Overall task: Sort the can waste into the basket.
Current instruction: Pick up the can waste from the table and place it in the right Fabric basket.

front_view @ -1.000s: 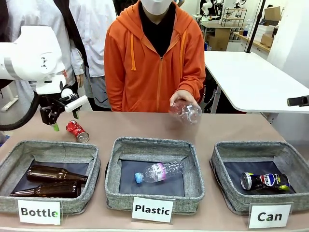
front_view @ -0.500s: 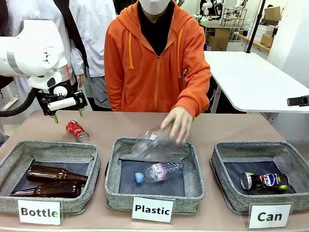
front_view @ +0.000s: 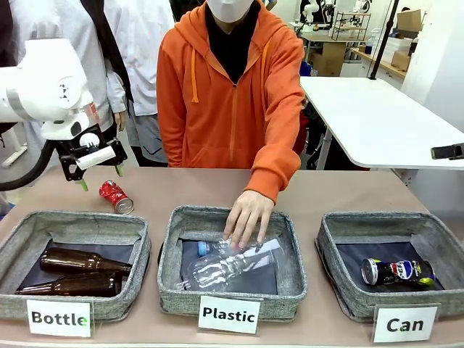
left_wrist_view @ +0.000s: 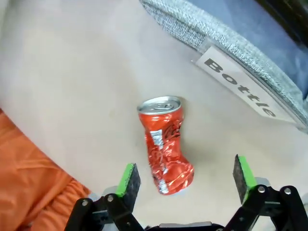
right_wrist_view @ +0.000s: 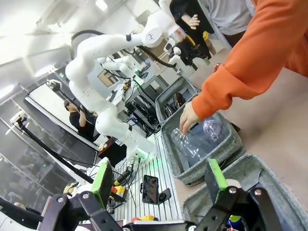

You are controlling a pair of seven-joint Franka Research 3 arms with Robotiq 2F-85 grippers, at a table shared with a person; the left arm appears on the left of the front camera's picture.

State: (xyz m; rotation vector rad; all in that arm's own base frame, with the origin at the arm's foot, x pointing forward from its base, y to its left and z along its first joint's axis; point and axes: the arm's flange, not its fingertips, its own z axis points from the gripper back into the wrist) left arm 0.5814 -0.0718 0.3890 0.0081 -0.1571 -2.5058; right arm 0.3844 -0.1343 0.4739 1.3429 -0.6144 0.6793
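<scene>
The robot's left hand (front_view: 101,178) is hovering, fingers spread apart and gripping nothing, just above the crushed red can (front_view: 116,196). The can is lying on the bare surface (front_view: 217,185) behind the Bottle basket (front_view: 72,221). In the left wrist view its dented end is showing between the green pads (left_wrist_view: 129,177). In the middle, the person's hand (front_view: 246,217) is pressing a clear bottle (front_view: 225,268) into the Plastic basket (front_view: 168,275). At right, the Pepsi can (front_view: 397,272) is lying on its side inside the Can basket (front_view: 391,220). The robot's right hand (right_wrist_view: 159,177) is hanging with fingers apart, empty.
</scene>
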